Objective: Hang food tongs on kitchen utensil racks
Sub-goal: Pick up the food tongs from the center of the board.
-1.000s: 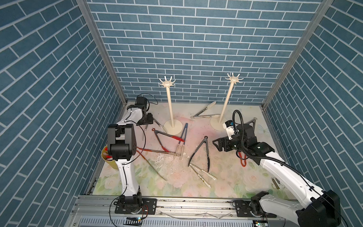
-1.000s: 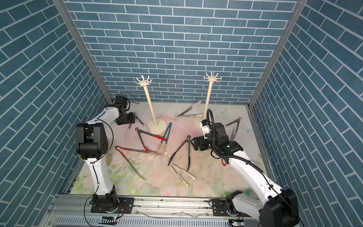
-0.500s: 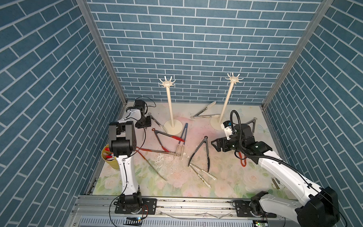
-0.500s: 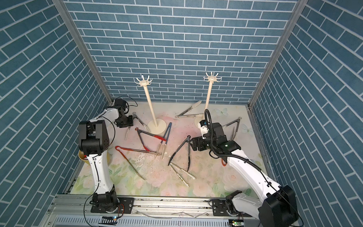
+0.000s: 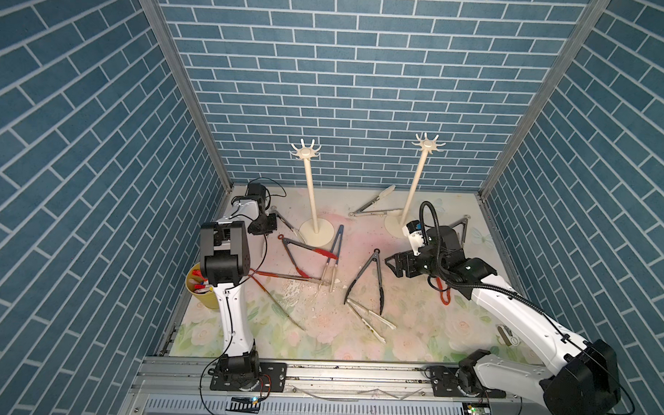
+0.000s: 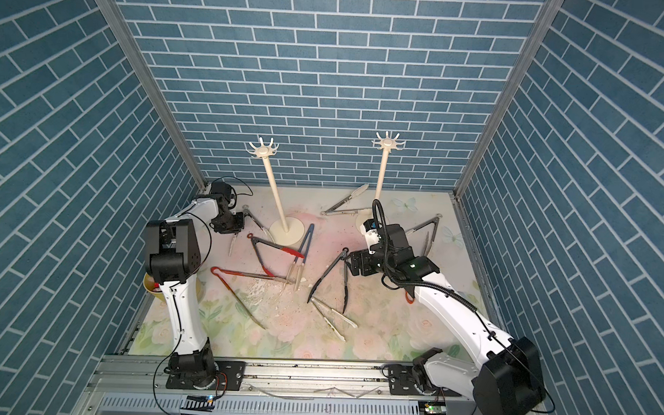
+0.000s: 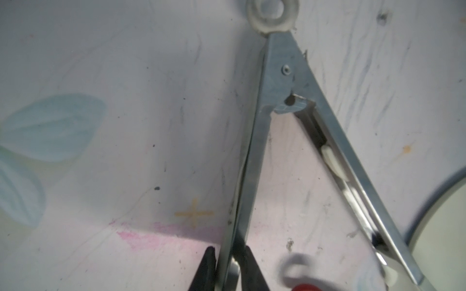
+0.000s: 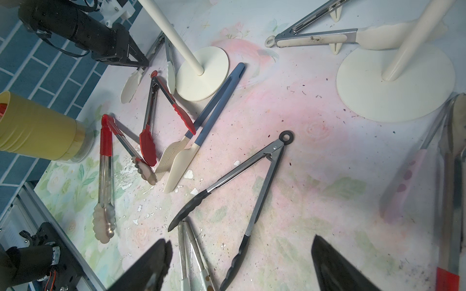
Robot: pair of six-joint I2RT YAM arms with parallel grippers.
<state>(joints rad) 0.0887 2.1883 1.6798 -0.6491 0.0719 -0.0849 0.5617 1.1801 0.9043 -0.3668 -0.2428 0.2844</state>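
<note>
Far left, the extended left arm's left gripper (image 7: 228, 249) pinched one steel leg of the white-tipped tongs (image 7: 277, 75) beside the left rack (image 5: 310, 192). The right gripper (image 8: 240, 240) (fingers spread wide) hovered over the black tongs (image 8: 242, 167) mid-table.

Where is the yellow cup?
In both top views the yellow cup stands at the table's left edge, half hidden behind the left arm, near the red-handled tongs.
</note>
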